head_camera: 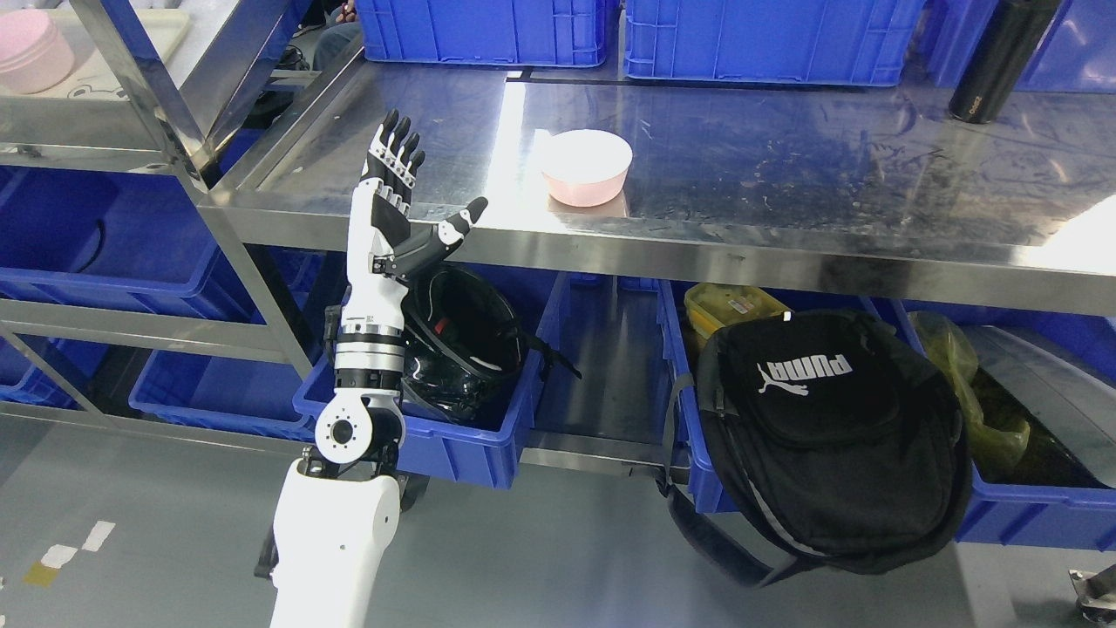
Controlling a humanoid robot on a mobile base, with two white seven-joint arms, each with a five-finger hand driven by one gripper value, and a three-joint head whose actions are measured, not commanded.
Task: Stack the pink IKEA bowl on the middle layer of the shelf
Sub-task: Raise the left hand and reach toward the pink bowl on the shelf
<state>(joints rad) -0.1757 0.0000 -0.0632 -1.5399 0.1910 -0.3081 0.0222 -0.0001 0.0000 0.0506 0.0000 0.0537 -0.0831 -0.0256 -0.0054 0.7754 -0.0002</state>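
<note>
A pink bowl [586,167] stands upright on the steel shelf layer [785,174], near its front edge and left of the middle. My left hand [410,196] is raised in front of the shelf edge, to the left of the bowl and apart from it. Its fingers are spread and straight, the thumb points right toward the bowl, and it holds nothing. Another pink bowl [33,51] sits on a tray on the neighbouring rack at the top left. My right arm is out of view.
Blue crates [610,30] line the back of the shelf, with a black bottle [998,61] at the right. Below hang a black backpack [828,436] and a blue bin with a black helmet [462,340]. A steel rack post [253,288] stands left of my arm.
</note>
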